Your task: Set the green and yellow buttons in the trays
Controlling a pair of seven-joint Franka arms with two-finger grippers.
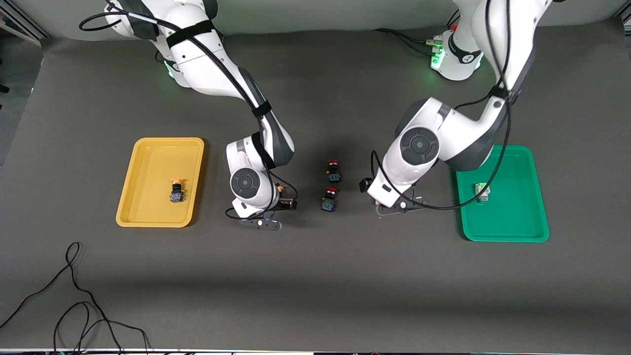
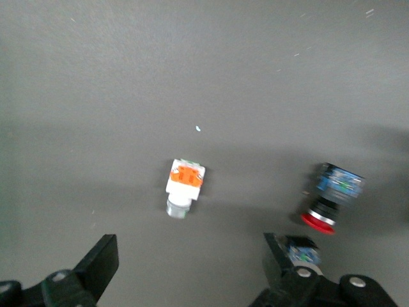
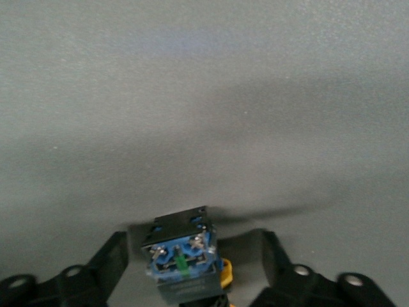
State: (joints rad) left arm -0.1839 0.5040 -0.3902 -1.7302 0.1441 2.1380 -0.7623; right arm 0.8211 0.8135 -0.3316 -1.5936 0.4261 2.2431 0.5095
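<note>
**Status: two buttons trayed, two outstanding**

**1. Tabletop** [image 1: 315, 276]. Flat surface under a dark grey matte covering with a fine, felt-like grain.

**2. Trays.** The yellow tray [image 1: 148, 162] lies toward the right arm's end, the green tray [image 1: 517, 222] toward the left arm's end. Both are shallow, smooth moulded plastic rectangles with rounded corners and a raised rim.

**3. Pincers.** The right pincer [image 1: 266, 223] sits low over the tabletop between the yellow tray and the red-capped pair. Its fingers stand apart on either side of a yellow button [image 3: 184, 259], with a visible gap on each side; no grip is established. The left pincer [image 1: 399, 207] is high over the tabletop beside the green tray, fingers spread wide and empty.

**4. Buttons.**
- Completed: one yellow-capped button [image 1: 176, 190] lies in the yellow tray; one white button [image 1: 482, 191] lies in the green tray.
- Outstanding: the yellow button between the right pincer's fingers shows a blue terminal base with metal screws on a black body. A white blocky button with an orange mark [image 2: 185, 187] lies on the tabletop ahead of the left pincer, untouched.
- Not part of the task: two red-capped buttons [image 1: 333, 185] on black bodies with blue bases lie mid-table between the pincers.

Judged progress: roughly half complete.
</note>
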